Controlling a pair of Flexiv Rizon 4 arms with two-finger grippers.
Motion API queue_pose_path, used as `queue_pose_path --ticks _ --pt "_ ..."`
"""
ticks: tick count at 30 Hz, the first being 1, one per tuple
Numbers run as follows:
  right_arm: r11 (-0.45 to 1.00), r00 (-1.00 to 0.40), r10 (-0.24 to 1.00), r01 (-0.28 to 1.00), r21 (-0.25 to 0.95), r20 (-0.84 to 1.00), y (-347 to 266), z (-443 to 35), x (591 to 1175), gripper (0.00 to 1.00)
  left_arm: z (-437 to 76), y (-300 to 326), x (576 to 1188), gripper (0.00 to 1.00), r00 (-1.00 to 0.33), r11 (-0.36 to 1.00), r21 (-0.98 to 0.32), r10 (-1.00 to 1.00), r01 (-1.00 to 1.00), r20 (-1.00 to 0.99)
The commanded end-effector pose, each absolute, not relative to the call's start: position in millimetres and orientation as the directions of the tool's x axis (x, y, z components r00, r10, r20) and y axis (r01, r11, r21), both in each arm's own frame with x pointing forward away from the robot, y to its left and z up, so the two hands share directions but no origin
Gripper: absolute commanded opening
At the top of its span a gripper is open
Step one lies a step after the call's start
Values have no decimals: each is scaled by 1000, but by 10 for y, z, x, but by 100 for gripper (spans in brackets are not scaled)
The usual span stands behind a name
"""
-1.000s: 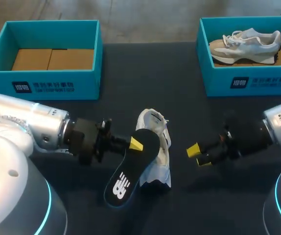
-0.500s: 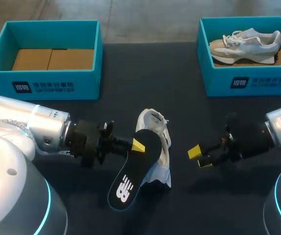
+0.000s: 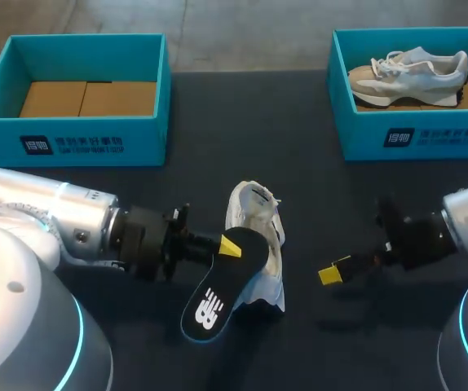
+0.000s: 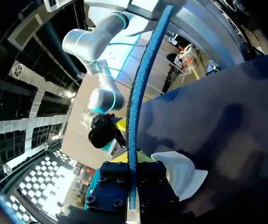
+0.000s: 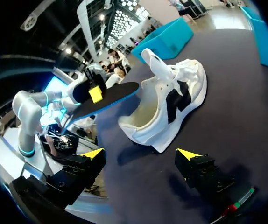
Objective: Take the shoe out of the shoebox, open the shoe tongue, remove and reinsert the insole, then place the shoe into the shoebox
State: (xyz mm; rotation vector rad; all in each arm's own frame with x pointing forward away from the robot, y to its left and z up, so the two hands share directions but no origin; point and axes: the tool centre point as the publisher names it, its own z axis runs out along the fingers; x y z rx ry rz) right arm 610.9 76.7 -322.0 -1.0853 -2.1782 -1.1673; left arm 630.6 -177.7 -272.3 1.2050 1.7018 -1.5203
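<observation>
A white shoe [image 3: 260, 236] stands on its sole in the middle of the dark table, its opening facing up. My left gripper [image 3: 229, 245] is shut on the toe half of the black insole [image 3: 217, 294], which hangs over the shoe's left side. In the left wrist view the insole [image 4: 134, 107] stands edge-on between the fingers, with the shoe [image 4: 183, 170] beside it. My right gripper [image 3: 336, 272] stands open and empty to the right of the shoe. From the right wrist, the gripper [image 5: 141, 155] faces the shoe [image 5: 171, 109] and the insole [image 5: 107, 100].
A teal shoebox [image 3: 79, 138] with a cardboard base stands at the back left. A second teal shoebox [image 3: 417, 134] at the back right holds a grey and white shoe [image 3: 409, 72]. Bare table lies between the boxes and near the front.
My left gripper has carried the insole slightly right and lower, closer to the shoe. My right gripper has drawn a little lower and turned, so only one yellow tip shows.
</observation>
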Motion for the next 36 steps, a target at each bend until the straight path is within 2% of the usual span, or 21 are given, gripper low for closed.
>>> queue_pose_path --ticks 1,4,18,26,36 --pt "331 -616 476 787 521 628 814 -3249 5988 100 -2788 -1813 6346 0 -465 -55 -494 258 868 -847" --pt "347 -618 512 784 515 596 829 -3306 5957 100 -2810 -1832 6339 0 -472 -59 -503 268 862 -840" --pt "347 -618 512 784 515 596 829 -3306 5957 100 -2813 -1842 6323 0 -473 -52 -505 280 862 -836" --pt "406 -704 525 702 586 479 848 -3542 5932 100 -2873 -1857 6297 0 -517 -37 -546 272 837 -812" --pt "441 -721 565 674 592 401 970 -3619 5990 100 -2881 -1861 6290 0 -537 -33 -567 280 823 -796"
